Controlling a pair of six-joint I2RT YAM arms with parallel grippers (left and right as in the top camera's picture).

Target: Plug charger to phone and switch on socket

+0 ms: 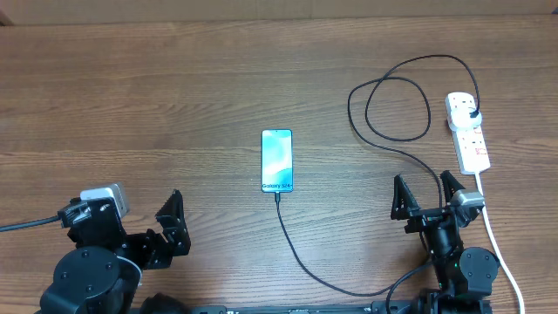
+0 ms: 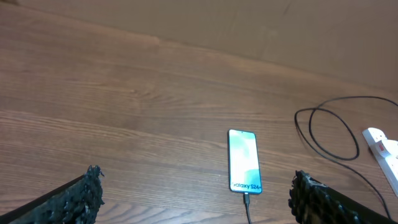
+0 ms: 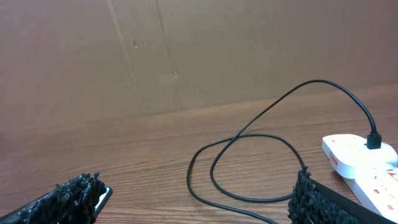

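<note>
The phone (image 1: 277,160) lies flat mid-table with its blue-teal screen lit; it also shows in the left wrist view (image 2: 244,160). The black charger cable (image 1: 305,257) runs from the phone's near end, loops at the right (image 1: 397,109) and ends in a black plug (image 1: 472,114) seated in the white socket strip (image 1: 469,133). In the right wrist view the cable loop (image 3: 249,168) and strip (image 3: 360,158) show. My left gripper (image 1: 173,222) is open and empty near the front left. My right gripper (image 1: 427,197) is open and empty, just in front of the strip.
The strip's thick white cord (image 1: 501,249) runs down the right side toward the front edge, past my right arm. A brown board wall (image 3: 186,50) stands behind the table.
</note>
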